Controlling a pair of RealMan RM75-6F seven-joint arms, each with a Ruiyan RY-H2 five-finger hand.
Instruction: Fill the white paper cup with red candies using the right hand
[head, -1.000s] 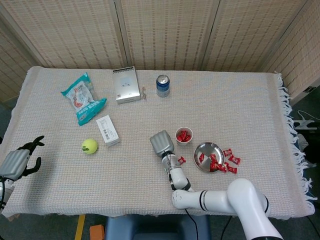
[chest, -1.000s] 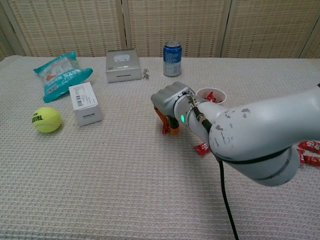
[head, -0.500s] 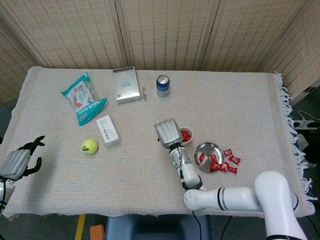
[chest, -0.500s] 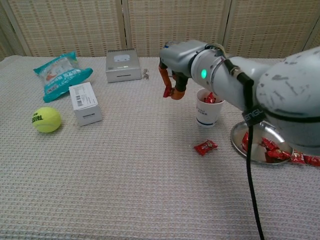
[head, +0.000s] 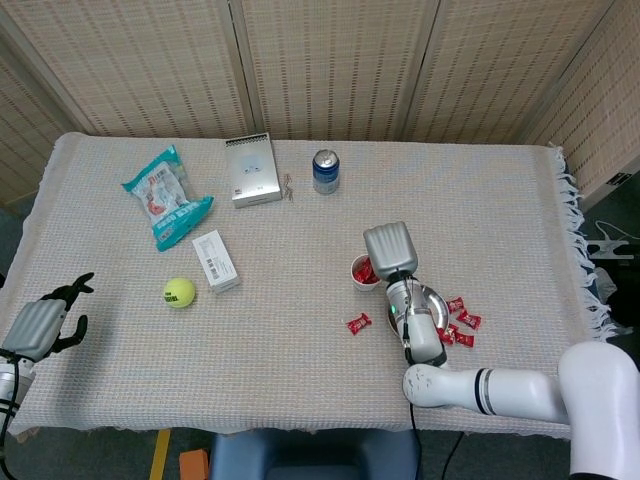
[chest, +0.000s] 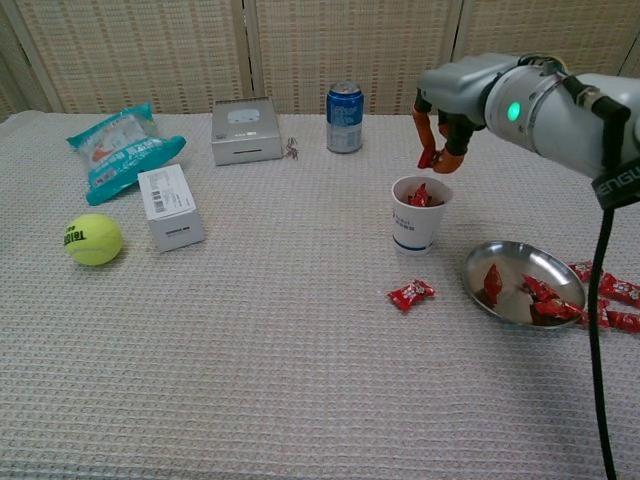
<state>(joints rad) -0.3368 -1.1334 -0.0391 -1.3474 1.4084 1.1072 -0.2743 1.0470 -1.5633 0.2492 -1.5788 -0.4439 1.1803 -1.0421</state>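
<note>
The white paper cup (chest: 419, 215) (head: 363, 273) stands mid-table with red candies inside. My right hand (chest: 447, 118) (head: 390, 248) hovers just above and to the right of its rim, fingers pointing down and pinching a red candy (chest: 428, 158). One loose red candy (chest: 411, 293) (head: 358, 322) lies on the cloth in front of the cup. A metal dish (chest: 520, 300) (head: 418, 295) to the right holds more red candies, and others (chest: 612, 293) (head: 462, 321) lie beside it. My left hand (head: 40, 323) hangs off the table's left edge, fingers apart and holding nothing.
On the left are a tennis ball (chest: 92, 239), a white box (chest: 170, 206) and a teal snack bag (chest: 120, 138). At the back stand a grey box (chest: 245, 130) and a blue soda can (chest: 344, 103). The tablecloth's fringed edge (head: 578, 250) runs along the right.
My right hand rose from the cloth left of the cup and swung right, carrying a red candy to just above the cup's rim. The left hand stayed put.
</note>
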